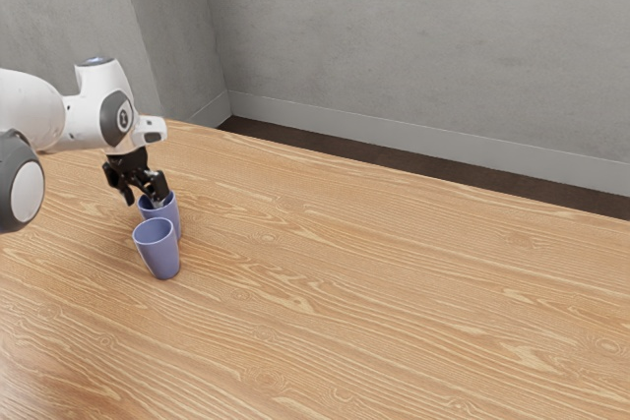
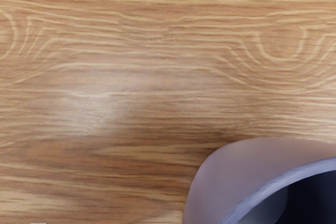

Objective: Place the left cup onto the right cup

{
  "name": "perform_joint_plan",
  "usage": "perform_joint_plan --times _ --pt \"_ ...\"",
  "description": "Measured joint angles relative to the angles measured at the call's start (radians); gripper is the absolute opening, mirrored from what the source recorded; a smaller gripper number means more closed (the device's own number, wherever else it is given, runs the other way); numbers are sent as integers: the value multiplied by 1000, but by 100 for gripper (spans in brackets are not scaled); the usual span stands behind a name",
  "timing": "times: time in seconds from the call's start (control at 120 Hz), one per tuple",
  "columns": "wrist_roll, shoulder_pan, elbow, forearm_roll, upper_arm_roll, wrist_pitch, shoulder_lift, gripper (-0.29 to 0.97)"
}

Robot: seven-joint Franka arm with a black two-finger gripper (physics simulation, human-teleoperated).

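at the exterior view's left, two upright purple cups stand on the wooden table (image 1: pixel 394 272), the far cup (image 1: pixel 167 219) just behind the near cup (image 1: pixel 157 249). the gripper (image 1: pixel 153 196) sits at the far cup's rim with its fingers spread apart, one tip dipping inside; the near cup's mouth is open, its inner wall bare. under the hand in the wrist view, the far cup (image 2: pixel 231 182) looms blurred, its dark hollow open, with the wooden table (image 2: pixel 157 51) beyond it.
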Motion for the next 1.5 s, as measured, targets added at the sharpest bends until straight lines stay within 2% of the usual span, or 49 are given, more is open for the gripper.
perform_joint_plan --times 0.183,0.383,0.867,1.167,1.5 --pt "2 0 0 -6 0 10 1 14" --pt "3 0 0 -18 0 14 1 -3" --pt "2 0 -2 -20 1 -1 -36 -10" --pt "3 -2 -12 -11 1 -77 -157 -10" --pt "5 -6 -112 13 2 -144 -338 -10"
